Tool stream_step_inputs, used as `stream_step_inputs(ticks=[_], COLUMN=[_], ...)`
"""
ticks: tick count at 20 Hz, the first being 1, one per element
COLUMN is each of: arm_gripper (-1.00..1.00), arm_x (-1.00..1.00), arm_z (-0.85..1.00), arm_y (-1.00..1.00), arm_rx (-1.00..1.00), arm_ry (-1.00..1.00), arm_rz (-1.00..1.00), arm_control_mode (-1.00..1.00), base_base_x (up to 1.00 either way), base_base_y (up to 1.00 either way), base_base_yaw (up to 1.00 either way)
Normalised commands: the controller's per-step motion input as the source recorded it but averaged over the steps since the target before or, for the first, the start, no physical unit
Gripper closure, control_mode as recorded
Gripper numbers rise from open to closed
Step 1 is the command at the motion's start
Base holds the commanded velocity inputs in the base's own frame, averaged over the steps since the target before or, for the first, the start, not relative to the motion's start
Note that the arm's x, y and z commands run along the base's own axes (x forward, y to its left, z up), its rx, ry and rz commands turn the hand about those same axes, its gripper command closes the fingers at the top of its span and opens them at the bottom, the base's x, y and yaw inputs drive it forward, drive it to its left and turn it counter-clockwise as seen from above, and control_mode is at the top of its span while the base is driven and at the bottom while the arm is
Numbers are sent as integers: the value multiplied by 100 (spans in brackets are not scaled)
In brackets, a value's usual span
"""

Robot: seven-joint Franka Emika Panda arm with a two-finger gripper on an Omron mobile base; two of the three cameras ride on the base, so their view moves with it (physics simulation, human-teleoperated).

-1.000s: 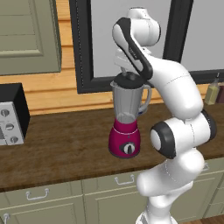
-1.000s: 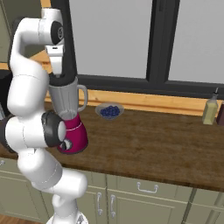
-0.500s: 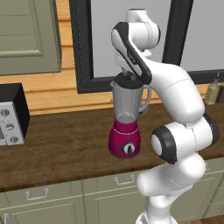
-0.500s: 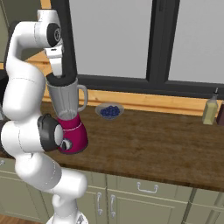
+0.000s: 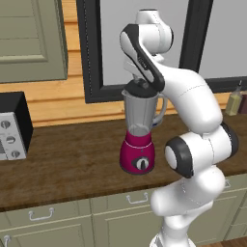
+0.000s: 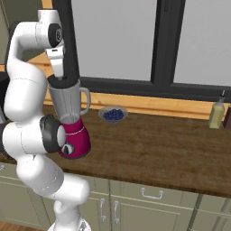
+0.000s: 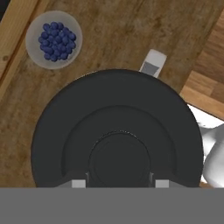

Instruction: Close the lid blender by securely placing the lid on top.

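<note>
The blender (image 5: 139, 157) stands on the wooden counter, its magenta base and front dial toward me and its clear jar (image 6: 66, 103) upright. The dark round lid (image 5: 138, 87) is held slightly tilted at the jar's mouth. In the hand view the lid (image 7: 118, 113) spreads wide just below the hand, with a raised knob at its middle. My gripper (image 7: 119, 183) is right above it and closed, one fingertip pressed against each side of the knob. From the base views the gripper (image 6: 60, 76) points straight down onto the lid (image 6: 63, 81).
A bowl of blueberries (image 6: 113, 114) lies behind the blender near the window sill. A yellowish bottle (image 6: 217, 113) stands far right on the counter. A black-and-white box (image 5: 12, 128) sits at the left end. The jar's handle (image 7: 152, 64) juts out beside the lid.
The arm's elbow has shifted a little while the hand stays over the jar. The lid is at the jar's mouth in all frames.
</note>
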Motion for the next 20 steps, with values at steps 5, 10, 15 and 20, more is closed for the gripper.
stream_step_inputs(ticks=[5,10,15,20], arm_gripper=[100,100,100,100], arm_x=[9,-10,0,0], arm_z=[-9,-11,0,0], arm_y=[13,0,0,8], arm_rx=[0,0,0,-2], arm_ry=[1,6,0,0], arm_rz=[0,0,0,0], arm_control_mode=[-100,-100,-100,-100], base_base_x=[0,0,0,0], base_base_y=[0,0,0,0], base_base_yaw=[0,0,0,0])
